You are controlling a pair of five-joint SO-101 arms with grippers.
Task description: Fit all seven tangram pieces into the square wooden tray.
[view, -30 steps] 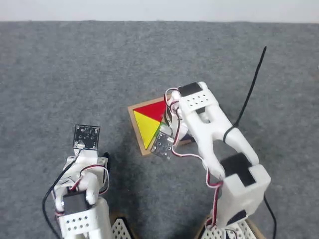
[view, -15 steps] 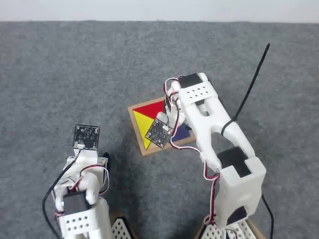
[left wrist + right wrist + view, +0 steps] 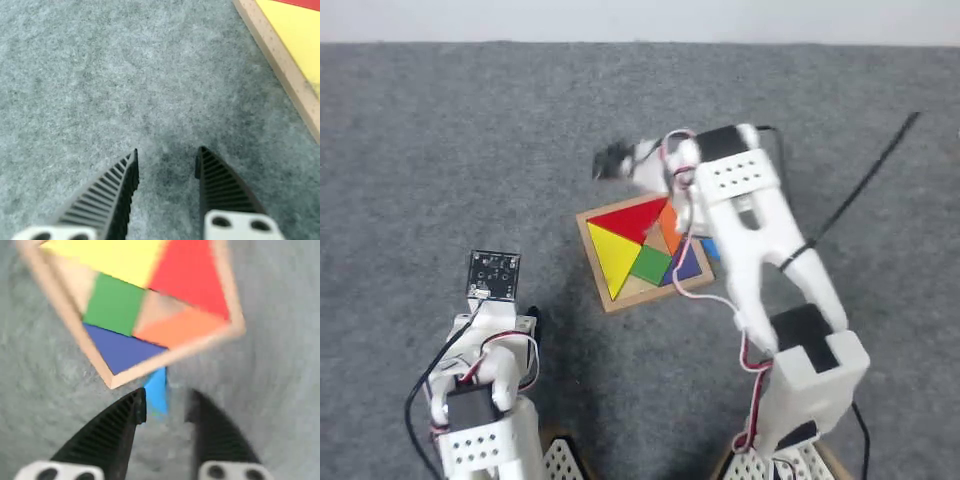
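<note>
In the high view the square wooden tray is seen mid-table on grey carpet. Open carpet is left around it, and a blue piece lies just outside its right edge. In the left wrist view the left gripper is held unclenched over bare carpet, with the tray's rim near. In the right wrist view the right gripper is spread wide, grasping nothing, and the blue piece is seen between its fingertips, just outside the tray's corner.
</note>
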